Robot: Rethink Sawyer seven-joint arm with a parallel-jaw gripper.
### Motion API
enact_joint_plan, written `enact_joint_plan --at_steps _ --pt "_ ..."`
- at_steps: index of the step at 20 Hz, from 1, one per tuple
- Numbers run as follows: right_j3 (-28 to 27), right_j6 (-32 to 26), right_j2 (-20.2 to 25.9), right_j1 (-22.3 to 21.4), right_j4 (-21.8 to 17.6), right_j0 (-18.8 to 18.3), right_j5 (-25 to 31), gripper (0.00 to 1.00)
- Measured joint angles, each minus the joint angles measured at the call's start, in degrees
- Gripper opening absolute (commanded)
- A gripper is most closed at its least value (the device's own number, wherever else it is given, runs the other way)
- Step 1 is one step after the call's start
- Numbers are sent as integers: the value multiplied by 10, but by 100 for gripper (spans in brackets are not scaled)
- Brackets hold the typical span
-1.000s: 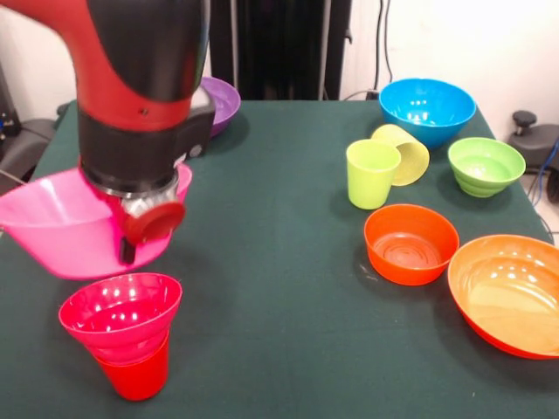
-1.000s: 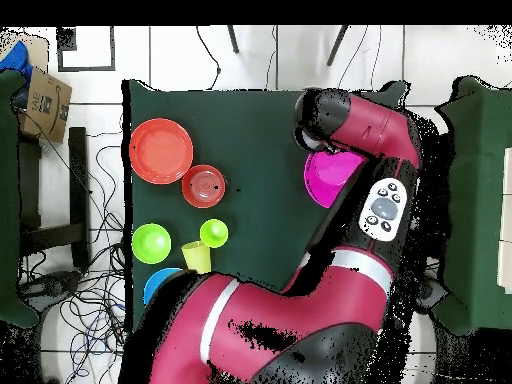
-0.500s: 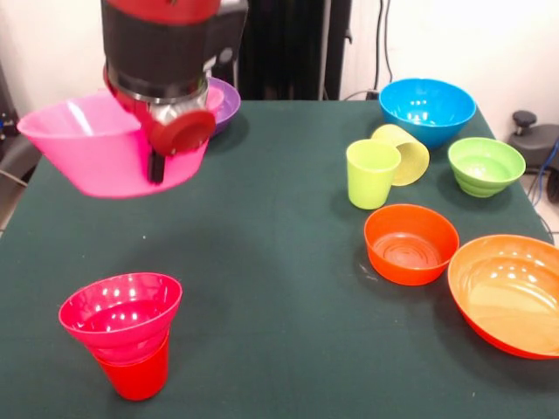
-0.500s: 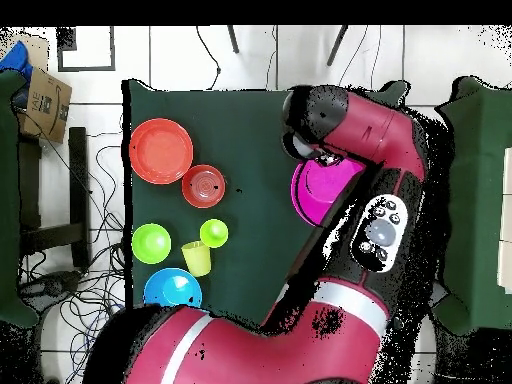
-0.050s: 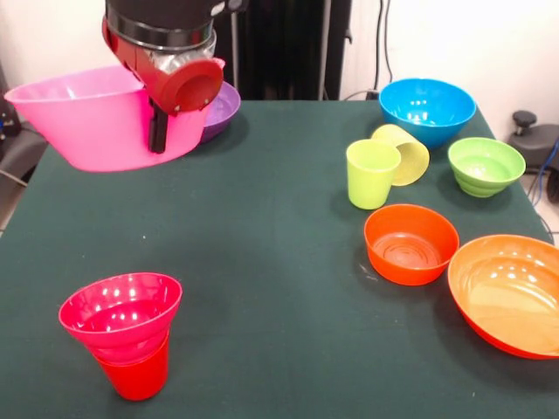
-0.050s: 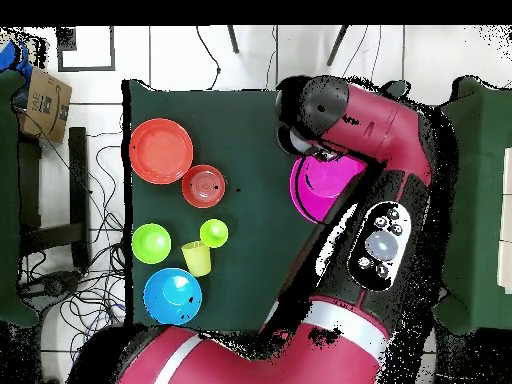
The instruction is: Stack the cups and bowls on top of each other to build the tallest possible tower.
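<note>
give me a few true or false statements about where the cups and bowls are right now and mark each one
1. The large pink bowl is held up off the table by the gripper. True.
2. The small magenta bowl sits in the red cup. True.
3. The pale yellow cup stands upright. False: it lies tipped over, leaning against the lime green cup.
4. The blue bowl is stacked inside the large orange bowl. False: they sit apart on the table.
5. The ribbed green bowl is empty. True.
</note>
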Motion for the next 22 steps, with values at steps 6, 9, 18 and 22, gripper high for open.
enact_joint_plan --at_steps 6,9,18,22 --pt "5 0 -1 -7 0 7 5 0" --pt "5 0 -1 -8 0 8 18 0" --pt "-42 0 -7 11 0 6 98 0" --pt "-98 0 -14 38 2 -1 122 0"
